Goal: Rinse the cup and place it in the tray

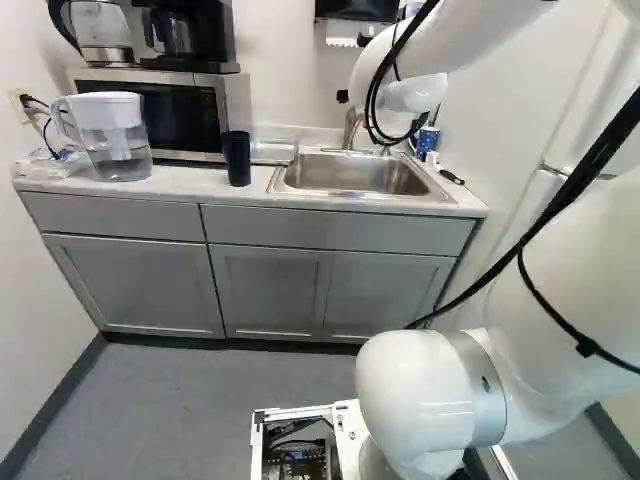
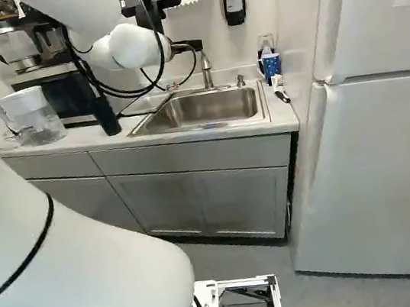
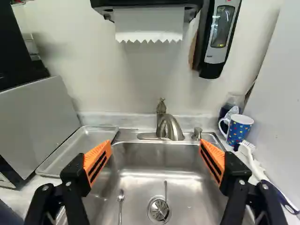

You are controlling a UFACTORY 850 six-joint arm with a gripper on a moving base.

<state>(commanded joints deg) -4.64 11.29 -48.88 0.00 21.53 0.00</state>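
Two orange pads (image 3: 97, 161) are seen facing each other, spread wide apart, and the hand (image 2: 189, 46) is open to a broad gap with nothing held. By the wrist view, the hand (image 3: 156, 147) is held over the front part of the sink (image 3: 161, 164), with the faucet (image 3: 171, 127) ahead of it, between the two fingers.

The blue cup (image 3: 240, 129), patterned with coloured dots, is stood upright on the surface (image 1: 190, 185), just beside the sink, at its fridge side. Its handle is turned toward the sink. A clear container (image 3: 233, 102) is partly hidden behind it, and a brush (image 3: 258, 171) is laid near it, bristles toward the cup.

The tray (image 3: 79, 147) is set flat on the surface at the opposite side of the sink, near the microwave (image 1: 180, 110). In the sink, a spoon (image 3: 120, 201) is seen near the drain (image 3: 159, 209). A tall black tumbler (image 1: 237, 158) and a lidded pitcher (image 1: 115, 135) with some water are placed farther along the surface.

On the wall, a paper towel dispenser (image 3: 149, 23) and a soap dispenser (image 3: 220, 35) are mounted above the sink. The fridge (image 2: 377, 166) is shown at the right of the right base view.
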